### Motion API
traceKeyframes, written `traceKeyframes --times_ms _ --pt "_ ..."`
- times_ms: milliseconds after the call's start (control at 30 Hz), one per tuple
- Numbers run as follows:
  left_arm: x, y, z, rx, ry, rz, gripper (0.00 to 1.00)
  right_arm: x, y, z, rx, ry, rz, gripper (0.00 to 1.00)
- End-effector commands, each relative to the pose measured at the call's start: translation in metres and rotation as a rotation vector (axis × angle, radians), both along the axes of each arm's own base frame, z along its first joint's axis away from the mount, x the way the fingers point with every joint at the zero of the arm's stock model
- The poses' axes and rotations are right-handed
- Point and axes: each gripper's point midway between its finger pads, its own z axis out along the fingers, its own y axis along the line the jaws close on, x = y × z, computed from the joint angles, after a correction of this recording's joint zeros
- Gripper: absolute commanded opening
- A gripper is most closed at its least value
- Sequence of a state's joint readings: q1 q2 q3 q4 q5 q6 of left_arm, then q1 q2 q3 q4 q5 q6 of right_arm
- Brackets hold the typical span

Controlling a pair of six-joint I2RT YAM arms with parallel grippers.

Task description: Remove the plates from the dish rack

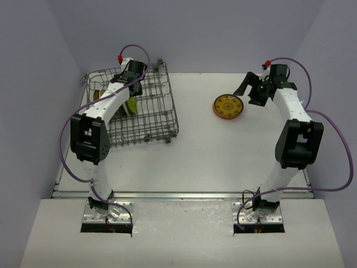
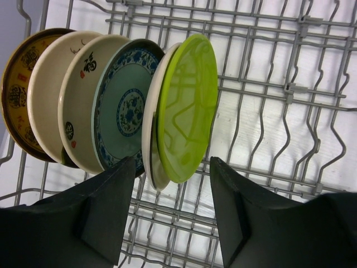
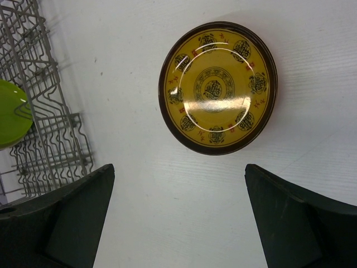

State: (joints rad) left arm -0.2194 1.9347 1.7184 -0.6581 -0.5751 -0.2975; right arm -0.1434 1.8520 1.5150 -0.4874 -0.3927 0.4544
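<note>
Plates are standing on edge in a tight row inside the dish rack (image 2: 268,84), leaning btwn the tines. A yellow-brown patterned plate (image 2: 12,84) is sitting at the far end. Next are two beige-backed plates (image 2: 53,95) w/ dark markings, then a teal-patterned plate (image 2: 125,109). After that a beige rim (image 2: 149,128) is peeking out, w/ the glossy lime green plate (image 2: 187,109) just in front of it. A second yellow-brown plate (image 3: 217,88) is lying flat and face up, dark rim w/ a ring of round emblems, well apart from the rack.

The rack is grey wire and is sitting at the far-left corner of the white tabletop (image 1: 195,151). The loose plate is lying right of centre. Pale lilac-grey walls (image 1: 195,33) are closing in on three sides.

The left arm is reaching fwd over the rack, w/ the left hand (image 2: 173,167) pointing in at the row. Its fingers are about half spread, straddling the lower rims of the lime plate and the beige one behind it, and they aren't pinching: there's a gap showing on the left side. The right arm is bent up on the right side. The right hand (image 3: 178,167) is hovering just beside the flat plate, fingers spread wide w/ nothing btwn them.
</note>
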Motion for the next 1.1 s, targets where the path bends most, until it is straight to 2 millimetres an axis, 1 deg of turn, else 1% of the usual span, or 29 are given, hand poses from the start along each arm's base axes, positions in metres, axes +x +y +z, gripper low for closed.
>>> traceKeyframes --times_ms 0,267,500,633,700,833,967,1067 --pt "0.006 -0.01 0.036 -0.015 -0.112 -0.009 0.54 0.005 0.004 0.005 0.006 -0.027 0.005 0.99" --pt "0.013 -0.017 0.018 -0.024 -0.067 -0.032 0.53 0.005 0.003 0.005 0.001 -0.025 0.005 0.99" --pt "0.016 -0.015 0.005 -0.018 -0.039 -0.024 0.54 0.005 0.004 0.003 0.005 -0.022 0.007 0.99" --pt "0.018 -0.01 -0.008 -0.021 -0.007 -0.016 0.54 0.005 0.004 0.003 0.005 -0.022 0.007 0.99" --pt "0.018 -0.007 -0.01 -0.014 -0.004 -0.005 0.54 0.005 0.004 0.004 0.004 -0.023 0.006 0.99" --pt "0.018 -0.002 -0.005 -0.001 -0.017 0.015 0.54 0.005 0.004 0.004 0.004 -0.024 0.005 0.99" --pt "0.016 0.002 -0.005 0.014 -0.016 0.027 0.54 0.005 0.005 0.002 0.015 -0.015 0.006 0.99" --pt "0.017 0.006 -0.012 0.017 -0.001 0.037 0.53 0.005 0.005 0.002 0.016 -0.015 0.005 0.99"
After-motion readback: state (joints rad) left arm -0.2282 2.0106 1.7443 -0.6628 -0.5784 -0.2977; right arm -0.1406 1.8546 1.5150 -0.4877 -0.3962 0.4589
